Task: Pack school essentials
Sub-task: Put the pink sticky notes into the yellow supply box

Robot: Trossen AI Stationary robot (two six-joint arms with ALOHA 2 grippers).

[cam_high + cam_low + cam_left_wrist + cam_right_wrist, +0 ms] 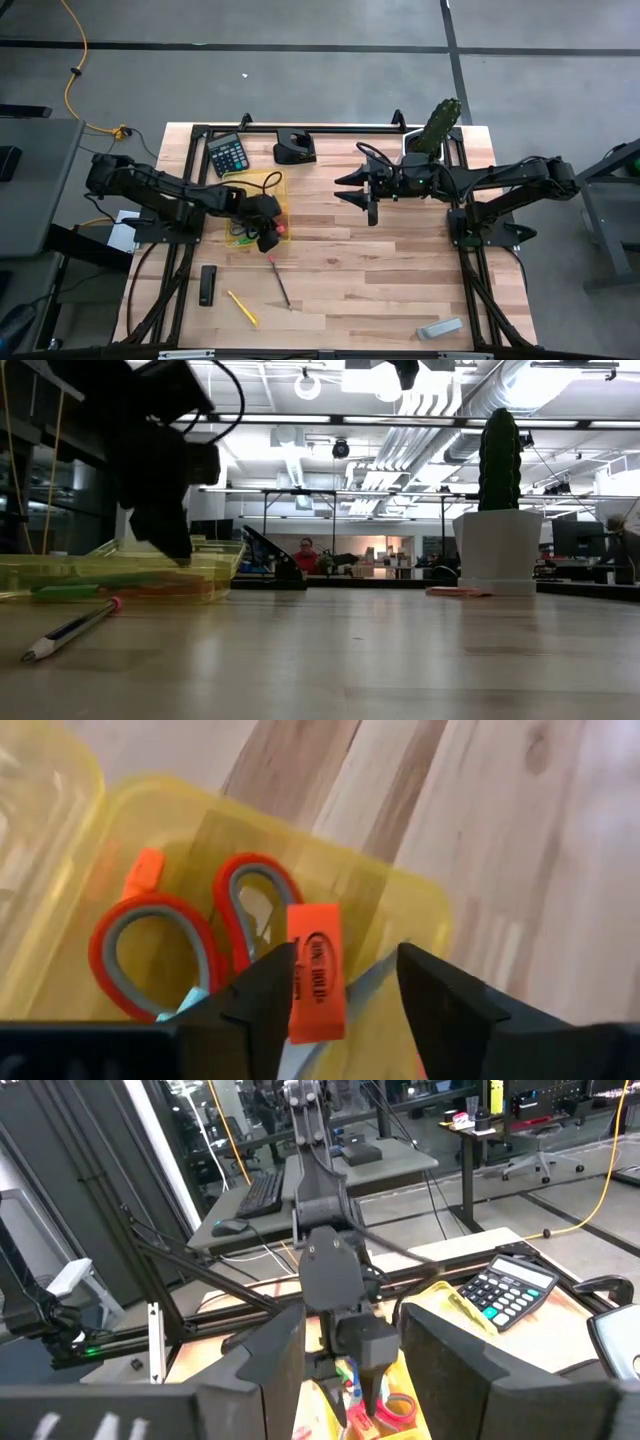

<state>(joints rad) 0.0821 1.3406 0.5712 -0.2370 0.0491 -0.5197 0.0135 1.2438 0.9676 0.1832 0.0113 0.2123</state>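
A clear yellow box (252, 200) stands on the table's left half. My left gripper (268, 228) hangs open over its near right corner. In the left wrist view its fingers stand either side of an orange eraser (318, 970) that lies in the box (400, 900) beside the red-handled scissors (160, 945); whether a finger touches the eraser cannot be told. The low view shows this gripper (165, 525) just above the box (120, 575). My right gripper (358, 192) waits open above mid-table, left of the cactus (438, 125). A pencil (280, 282) and a yellow pen (241, 307) lie near the front edge.
A calculator (228, 153) and a black holder (294, 148) sit at the far edge. A black flat item (208, 285) lies near the front left, a grey one (440, 327) near the front right. A pink pad (455, 592) lies by the cactus pot (497, 555). A person sits far behind.
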